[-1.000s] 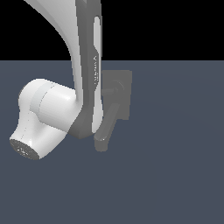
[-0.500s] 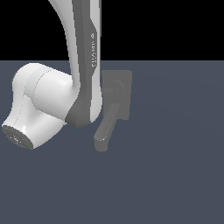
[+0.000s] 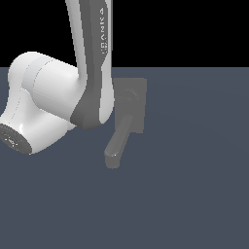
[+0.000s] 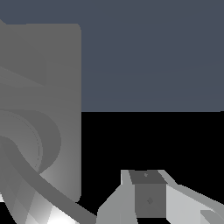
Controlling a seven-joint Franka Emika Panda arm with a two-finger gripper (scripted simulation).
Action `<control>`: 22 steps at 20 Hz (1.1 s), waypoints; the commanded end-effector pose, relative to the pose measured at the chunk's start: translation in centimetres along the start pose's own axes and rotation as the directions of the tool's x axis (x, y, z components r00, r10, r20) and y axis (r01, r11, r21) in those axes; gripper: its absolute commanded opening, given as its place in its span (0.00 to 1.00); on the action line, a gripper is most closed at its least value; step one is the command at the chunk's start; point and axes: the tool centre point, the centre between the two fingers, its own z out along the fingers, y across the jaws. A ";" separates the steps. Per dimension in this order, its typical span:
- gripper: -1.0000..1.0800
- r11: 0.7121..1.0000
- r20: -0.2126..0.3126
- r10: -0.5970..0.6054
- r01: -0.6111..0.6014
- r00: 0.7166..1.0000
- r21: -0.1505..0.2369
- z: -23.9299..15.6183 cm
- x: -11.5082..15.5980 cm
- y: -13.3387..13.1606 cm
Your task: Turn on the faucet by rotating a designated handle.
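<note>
The grey faucet stands on its flat base plate, and its bar handle reaches toward the camera in the exterior view. My arm covers the plate's left part and hides my gripper there. In the wrist view the base plate fills one side, with the round hub on it. The thin bar handle runs from the hub toward one gripper finger and reaches right up to it. Only this finger shows clearly, so I cannot tell the jaws' state.
The large white elbow of my arm hangs at the exterior view's left, low over the dark blue-grey floor. Black background lies beyond the floor's far edge.
My arm's elbow has swung toward the exterior view's left and slightly up. More of the faucet's handle and base plate shows now. The faucet itself looks unmoved.
</note>
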 end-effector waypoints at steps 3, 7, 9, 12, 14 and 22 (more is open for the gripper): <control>0.00 1.000 0.010 0.003 -0.003 1.000 -0.003 0.0 -2.2 -0.3; 0.00 1.000 0.012 0.004 -0.004 1.000 -0.004 0.0 -3.7 -0.8; 0.00 1.000 0.012 0.004 -0.004 1.000 -0.004 0.0 -4.5 -1.0; 0.00 1.000 0.013 0.005 -0.005 1.000 -0.005 0.0 -5.7 -1.3; 0.00 1.000 0.014 0.005 -0.005 1.000 -0.006 0.0 -6.5 -1.6; 0.00 1.000 0.002 0.001 -0.001 1.000 -0.003 -0.2 -7.1 -2.9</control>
